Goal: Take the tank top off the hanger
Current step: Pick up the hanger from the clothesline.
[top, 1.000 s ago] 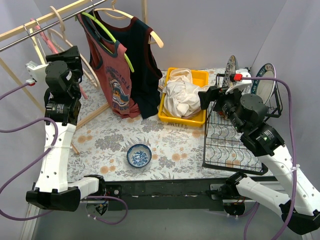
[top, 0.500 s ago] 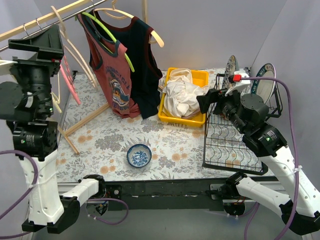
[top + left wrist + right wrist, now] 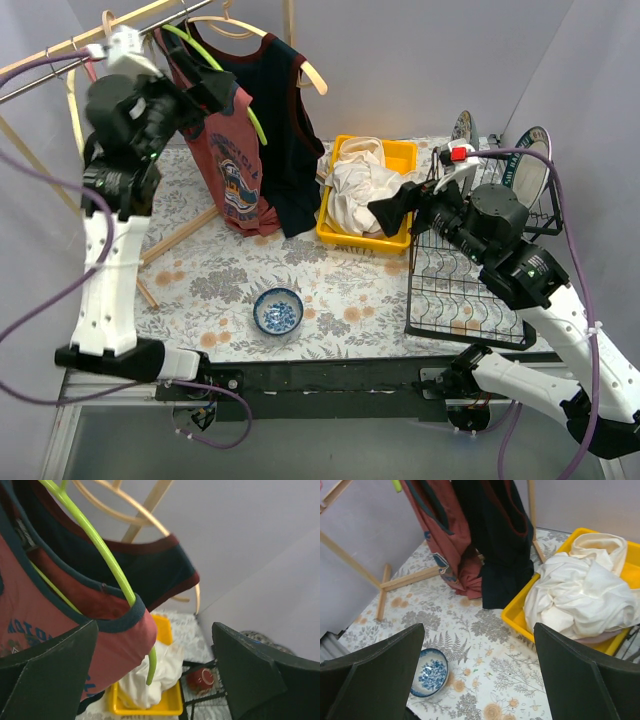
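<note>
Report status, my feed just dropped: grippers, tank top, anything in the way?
Left gripper open, up by the red tank top; right gripper open, empty. Top hangs on green hanger. Navy tank top close behind.

Bright, even light, soft shadows, left arm (image 3: 122, 118) slightly motion-blurred

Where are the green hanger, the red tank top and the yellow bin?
green hanger (image 3: 102, 552), left wrist view, on its rod above the neckline.
red tank top (image 3: 235, 165), top external view, on the chest print.
yellow bin (image 3: 514, 613), right wrist view, on its near corner wall.
</note>
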`<move>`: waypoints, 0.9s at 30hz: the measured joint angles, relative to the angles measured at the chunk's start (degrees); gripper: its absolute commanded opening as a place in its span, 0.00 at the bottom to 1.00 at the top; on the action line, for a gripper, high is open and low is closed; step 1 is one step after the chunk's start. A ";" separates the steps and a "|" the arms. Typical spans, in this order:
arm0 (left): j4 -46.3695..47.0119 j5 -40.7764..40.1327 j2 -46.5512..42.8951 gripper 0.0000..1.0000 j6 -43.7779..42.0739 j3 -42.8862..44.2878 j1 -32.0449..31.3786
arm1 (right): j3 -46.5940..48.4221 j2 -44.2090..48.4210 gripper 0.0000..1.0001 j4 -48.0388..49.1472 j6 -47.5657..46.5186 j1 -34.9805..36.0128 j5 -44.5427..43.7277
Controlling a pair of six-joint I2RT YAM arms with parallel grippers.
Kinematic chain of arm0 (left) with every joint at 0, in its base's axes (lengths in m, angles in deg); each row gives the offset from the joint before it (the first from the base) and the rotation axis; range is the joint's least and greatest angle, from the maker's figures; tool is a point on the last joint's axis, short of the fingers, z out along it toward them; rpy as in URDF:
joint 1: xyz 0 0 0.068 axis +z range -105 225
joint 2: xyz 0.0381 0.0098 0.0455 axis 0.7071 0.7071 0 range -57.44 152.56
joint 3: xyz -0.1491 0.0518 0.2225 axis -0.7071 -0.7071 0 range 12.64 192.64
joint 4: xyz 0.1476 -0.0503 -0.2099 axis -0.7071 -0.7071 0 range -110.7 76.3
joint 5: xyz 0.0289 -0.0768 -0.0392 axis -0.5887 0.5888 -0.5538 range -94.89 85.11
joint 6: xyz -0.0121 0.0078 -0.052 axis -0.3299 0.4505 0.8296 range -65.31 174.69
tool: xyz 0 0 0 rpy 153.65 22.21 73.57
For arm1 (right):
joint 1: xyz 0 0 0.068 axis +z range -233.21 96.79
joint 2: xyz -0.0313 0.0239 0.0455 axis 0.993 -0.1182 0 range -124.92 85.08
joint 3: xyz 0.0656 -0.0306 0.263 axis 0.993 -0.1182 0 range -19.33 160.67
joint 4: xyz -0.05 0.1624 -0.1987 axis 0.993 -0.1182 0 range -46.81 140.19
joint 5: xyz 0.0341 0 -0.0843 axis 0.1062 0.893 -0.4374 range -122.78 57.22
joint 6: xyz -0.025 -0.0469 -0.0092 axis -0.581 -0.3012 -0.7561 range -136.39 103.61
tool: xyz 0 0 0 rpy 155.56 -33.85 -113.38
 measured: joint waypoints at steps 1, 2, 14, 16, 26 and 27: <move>-1.55 -0.96 2.67 0.98 -1.36 1.40 -1.81 | 0.00 -0.15 0.99 0.13 0.24 0.79 0.02; -2.84 -1.86 5.03 0.98 -2.51 2.78 -3.56 | 0.00 -0.35 0.99 0.33 0.44 1.68 -0.02; -7.78 -9.60 15.19 0.82 -0.26 12.33 -6.62 | 0.07 -3.93 0.98 0.87 -0.09 11.02 -4.68; -7.06 -10.01 15.23 0.75 0.90 12.24 -6.34 | 0.07 -3.72 0.98 0.90 -0.35 11.63 -5.44; -4.37 -10.67 18.86 0.50 3.54 12.72 -5.35 | 0.07 -3.61 0.98 1.27 -0.96 12.81 -6.67; -4.39 -10.64 19.43 0.50 3.67 12.87 -5.16 | 0.07 -3.61 0.98 1.29 -0.96 12.87 -6.67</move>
